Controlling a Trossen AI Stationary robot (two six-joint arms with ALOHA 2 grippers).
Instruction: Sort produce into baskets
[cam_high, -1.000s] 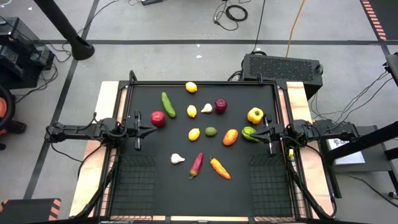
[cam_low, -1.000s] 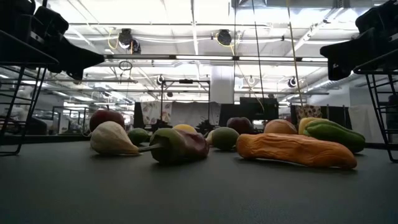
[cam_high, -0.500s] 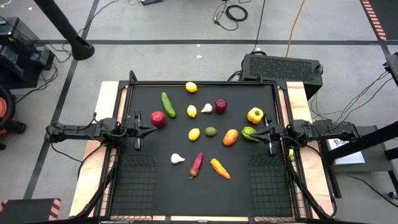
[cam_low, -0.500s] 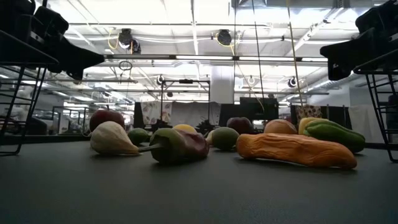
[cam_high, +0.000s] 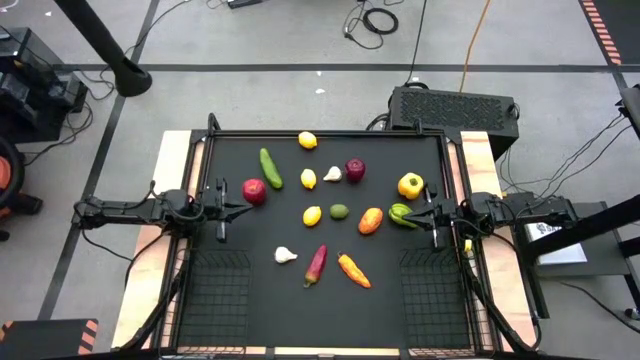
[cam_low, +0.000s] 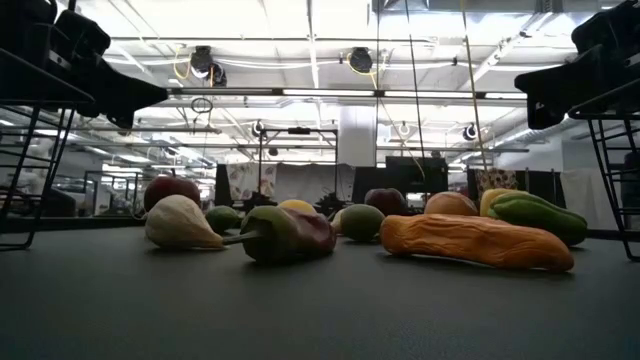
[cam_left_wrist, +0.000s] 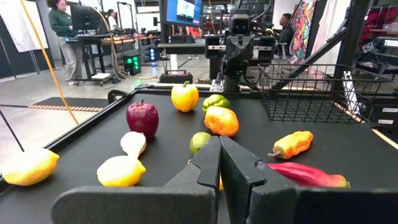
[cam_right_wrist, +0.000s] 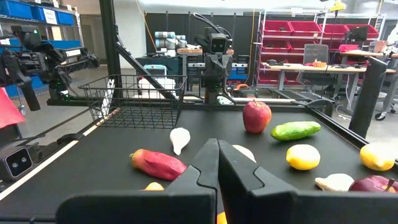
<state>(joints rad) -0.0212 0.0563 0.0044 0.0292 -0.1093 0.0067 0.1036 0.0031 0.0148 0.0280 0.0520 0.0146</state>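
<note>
Produce lies scattered across the middle of the black desk (cam_high: 240, 240), none of it in a basket yet: apple (cam_high: 254, 190) and cucumber (cam_high: 270, 167) toward the left side, lemons (cam_high: 309, 179) and garlic (cam_high: 286, 255) in the centre, yellow pepper (cam_high: 410, 185) and green pepper (cam_high: 400, 214) at the right. The left basket (cam_high: 215, 292) and right basket (cam_high: 435, 290) sit empty at the two near corners. The left hand (cam_high: 236, 209) waits at the left edge, just beside the apple, fingers pressed together; the right hand (cam_high: 417, 212) waits at the right edge, touching or nearly touching the green pepper, fingers likewise closed.

Each hand should probably start with its nearest piece. Fingers must part first, then straddle the rounded body at its widest point, since these smooth toys may roll or squirt out of an off-centre pinch.
</note>
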